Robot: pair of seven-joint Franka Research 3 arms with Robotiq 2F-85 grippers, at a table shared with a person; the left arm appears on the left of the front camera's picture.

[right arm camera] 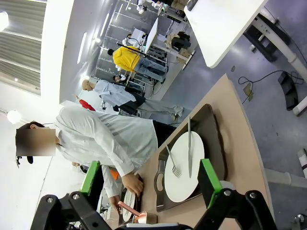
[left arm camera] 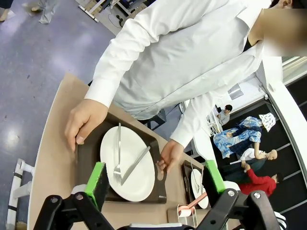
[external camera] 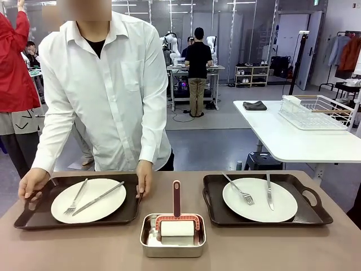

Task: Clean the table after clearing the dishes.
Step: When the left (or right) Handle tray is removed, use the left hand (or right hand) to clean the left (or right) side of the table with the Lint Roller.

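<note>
On table (external camera: 113,251), left of steel pan (external camera: 172,251) holding red-handled roller (external camera: 176,203): we see white plate (external camera: 101,210) with fork (external camera: 76,197), knife (external camera: 98,198) on dark tray (external camera: 34,219); person's hand (external camera: 32,183) on handle farther from pan, other hand (external camera: 144,180) on handle nearer pan. Right of pan: second plate (external camera: 282,206) on second tray (external camera: 217,214). Left gripper (left arm camera: 154,167), right gripper (right arm camera: 147,172) spread wide, empty.

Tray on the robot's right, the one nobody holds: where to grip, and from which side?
Probably the cut-out handle at the tray's outer short end, from the robot's right and above: the rim there is a thin bar over a slot that a finger can enter. The plate fills the middle.
</note>
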